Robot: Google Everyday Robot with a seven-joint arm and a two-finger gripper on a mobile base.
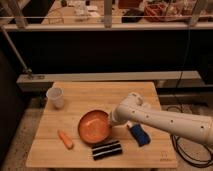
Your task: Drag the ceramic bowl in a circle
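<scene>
- The ceramic bowl (94, 126) is seen on the wooden worktop (145, 95), roughly mid-width and towards the front half; it is taken as the landmark for everything below.
- The claw (113, 121) is placed at the bowl's right rim, at the end of a white arm (165, 120) that reaches in from the right. Its fingers are drawn together, and contact with the rim is judged likely (the exact point of touch is hidden behind the wrist).
- A white cup (55, 97) stands up and to the left of the bowl, well apart from it.
- An orange carrot-like piece (65, 139) lies just to the bowl's lower left, close to the rim.
- A dark striped object (106, 150) lies directly in front of the bowl, near or touching its front edge; which of the two cannot be told.
- A blue object (138, 134) rests to the bowl's right, below the arm.
- Progress is judged as mid-way: the bowl is engaged and sits off any obvious resting spot, but no completed loop can be read from its position alone.
- What is left, as judged, is the rest of the circular path, with the crowded front side (dark object, orange piece) to be skirted.
</scene>
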